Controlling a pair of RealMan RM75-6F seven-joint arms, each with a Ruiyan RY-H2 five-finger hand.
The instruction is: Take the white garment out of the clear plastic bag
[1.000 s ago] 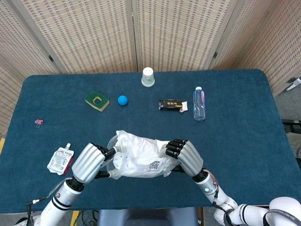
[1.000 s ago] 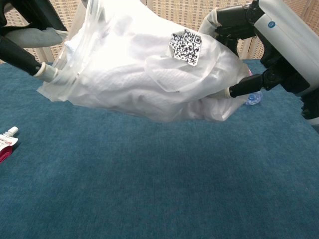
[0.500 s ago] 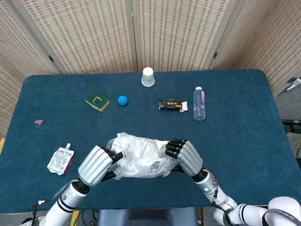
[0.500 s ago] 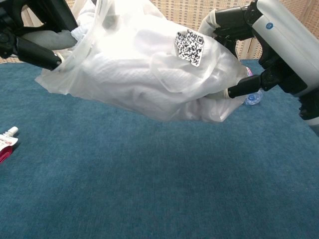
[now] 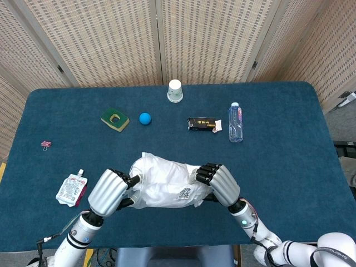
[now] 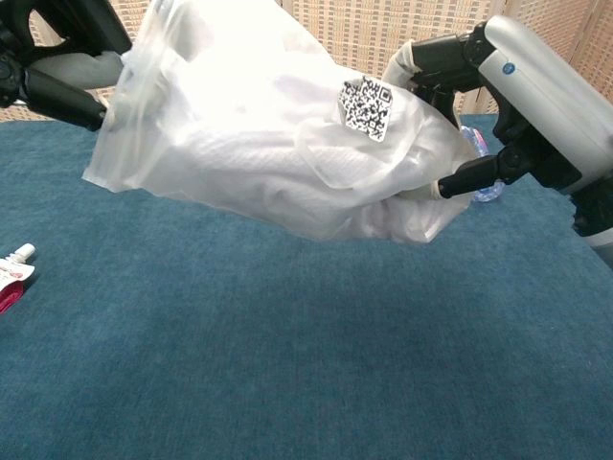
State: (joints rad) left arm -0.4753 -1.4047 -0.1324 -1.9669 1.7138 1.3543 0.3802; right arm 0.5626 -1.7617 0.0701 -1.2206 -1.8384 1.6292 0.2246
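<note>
1. The blue surface (image 5: 278, 139) lies under everything.
2. The clear plastic bag (image 6: 182, 163) hangs in the air between both hands, near the front edge, so it can be opened. The white garment (image 6: 268, 153) is inside it, not yet out.
3. The right hand (image 5: 221, 183) grips the closed end, fingers curled around it.
4. The left hand (image 5: 110, 192) reaches into the open end, fingers closing on the garment.

QR-code sticker (image 6: 365, 108) on the clear plastic bag (image 6: 172, 168); no legible words anywhere.
</note>
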